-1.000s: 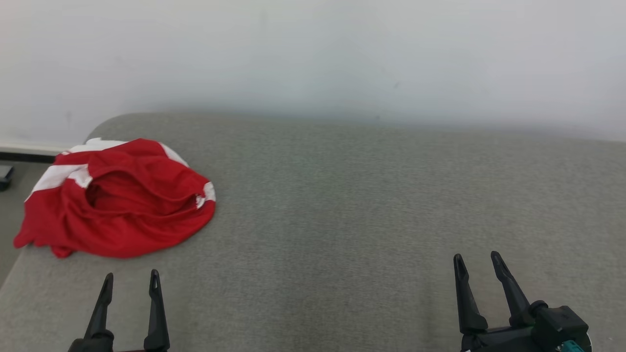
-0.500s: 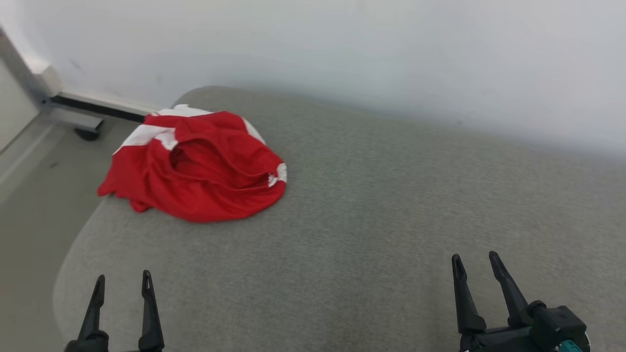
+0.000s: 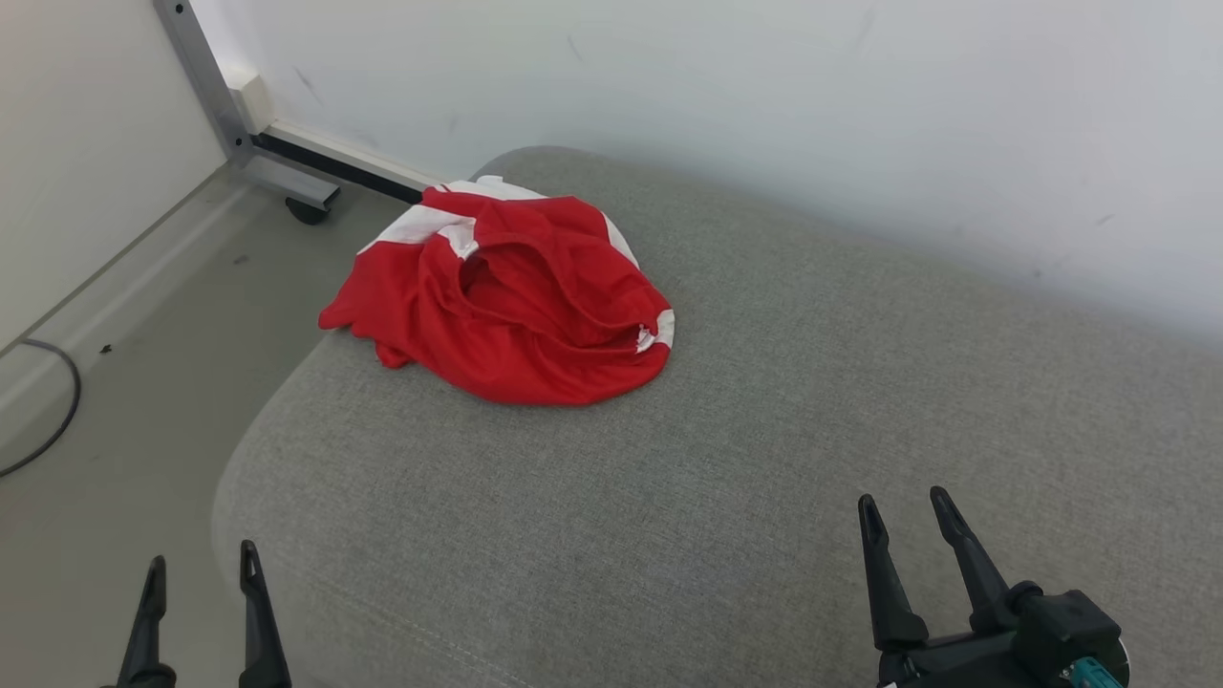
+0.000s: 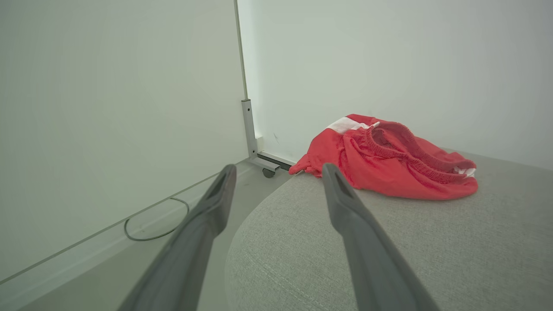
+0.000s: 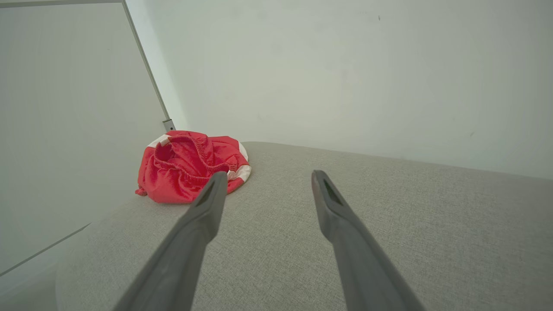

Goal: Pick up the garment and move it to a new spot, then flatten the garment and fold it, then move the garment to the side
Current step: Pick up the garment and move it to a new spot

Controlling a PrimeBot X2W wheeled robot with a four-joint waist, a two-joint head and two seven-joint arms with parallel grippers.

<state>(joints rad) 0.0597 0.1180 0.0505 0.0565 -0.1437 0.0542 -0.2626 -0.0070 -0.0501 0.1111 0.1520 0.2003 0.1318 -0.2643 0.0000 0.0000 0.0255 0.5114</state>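
Note:
The garment (image 3: 506, 306) is a crumpled heap of red cloth with white bands and an elastic waistband, lying near the far left corner of the grey cushioned surface (image 3: 764, 401). It also appears in the left wrist view as a red garment (image 4: 389, 160) and in the right wrist view as a red garment (image 5: 185, 166). My left gripper (image 3: 199, 571) hangs open at the lower left, over the floor beside the cushion's edge. My right gripper (image 3: 903, 506) stands open at the lower right above the cushion. Both are far from the cloth and hold nothing.
A pale wall (image 3: 764, 115) runs behind the cushion. To the left is grey floor (image 3: 143, 382) with a partition panel (image 3: 76, 143) on a metal foot with a castor (image 3: 308, 210), and a dark cable (image 3: 48, 420). The cushion's rounded left edge drops off near the garment.
The head camera has turned left, so the whole picture shifted right and the floor, partition and cable came into view. The garment lies as before. Both grippers stay open.

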